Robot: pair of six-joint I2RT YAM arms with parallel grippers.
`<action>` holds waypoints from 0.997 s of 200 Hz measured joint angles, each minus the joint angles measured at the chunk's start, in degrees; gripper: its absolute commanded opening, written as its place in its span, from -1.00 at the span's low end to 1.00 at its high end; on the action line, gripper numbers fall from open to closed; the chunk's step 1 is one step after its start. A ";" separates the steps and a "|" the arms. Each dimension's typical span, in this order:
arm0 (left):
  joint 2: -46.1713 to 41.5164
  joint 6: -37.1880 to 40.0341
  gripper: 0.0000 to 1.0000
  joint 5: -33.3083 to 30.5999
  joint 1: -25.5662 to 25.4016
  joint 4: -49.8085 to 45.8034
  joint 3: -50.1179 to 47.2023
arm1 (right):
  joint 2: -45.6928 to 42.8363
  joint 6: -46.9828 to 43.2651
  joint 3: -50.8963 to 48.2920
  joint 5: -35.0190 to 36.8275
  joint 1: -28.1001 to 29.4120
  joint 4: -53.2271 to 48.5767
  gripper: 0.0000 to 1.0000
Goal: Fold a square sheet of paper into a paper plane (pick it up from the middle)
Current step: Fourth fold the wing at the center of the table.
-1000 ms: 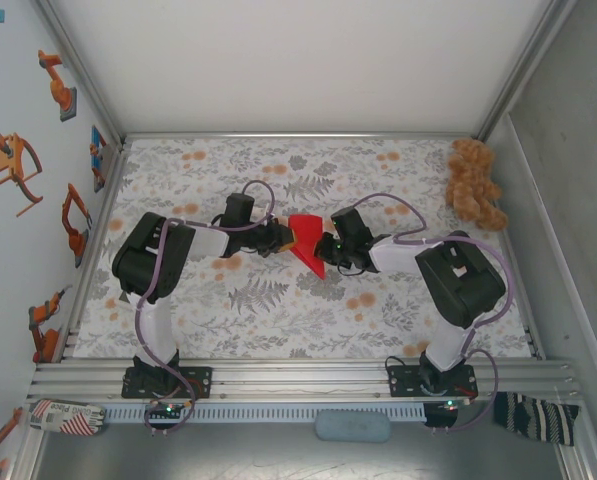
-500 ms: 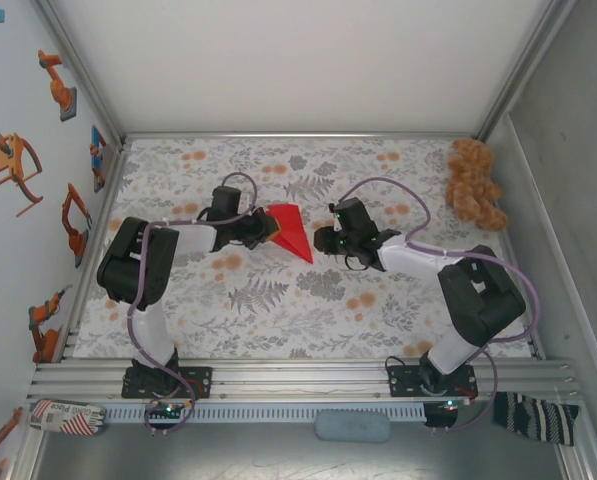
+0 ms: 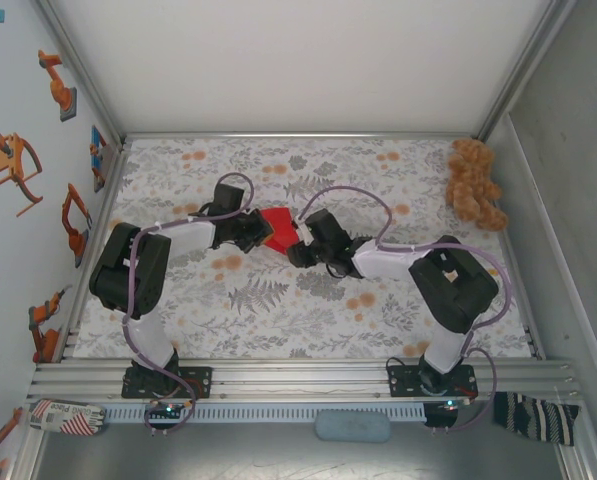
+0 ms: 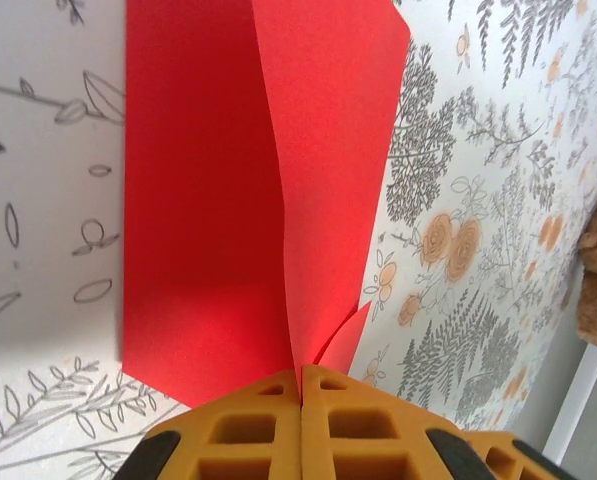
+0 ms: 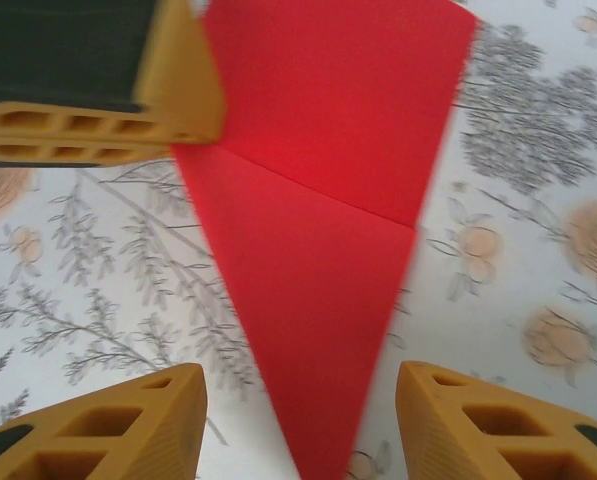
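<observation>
a bright red folded paper plane (image 3: 278, 228), kite-like with a sharp tip and a crease, sits near the middle of the floral-patterned surface (image 3: 278, 310), between the ends of the two arms. the left arm (image 3: 168, 240) reaches in from the left and the right arm (image 3: 408, 262) from the right, so the two wrists almost meet over the paper.

the left jaws are pressed together on the paper plane. in the left wrist view, the orange fingers (image 4: 248, 440) meet at the bottom of the picture with a red edge pinched between them. the sheet (image 4: 228, 200) runs upward from there, one flap lying over the other along a slanting fold line. whether the paper lies on the surface or is held just above it cannot be told.

the right jaws are spread. in the right wrist view, the two orange fingers (image 5: 108, 425) stand well apart at the bottom corners. the pointed end of the paper plane (image 5: 318, 290) comes down between them and is apart from both. at the upper left of that view, one orange finger of the left arm (image 5: 98, 120) lies against the wide end of the paper.

a brown plush teddy bear (image 3: 475, 183) sits at the far right corner of the surface, well apart from the arms.
</observation>
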 measured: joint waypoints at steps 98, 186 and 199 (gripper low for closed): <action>-1.20 -1.90 -0.84 -1.03 -0.79 -4.87 1.79 | 5.01 -6.64 -0.15 2.54 2.23 7.23 -0.26; -1.33 -2.05 -0.80 -1.29 -1.05 -6.80 2.89 | 6.73 -7.34 -0.94 2.58 2.23 8.68 -0.43; -1.33 -2.05 -0.78 -1.33 -1.05 -7.08 3.13 | 6.73 -7.48 -0.96 2.58 2.23 8.70 -0.49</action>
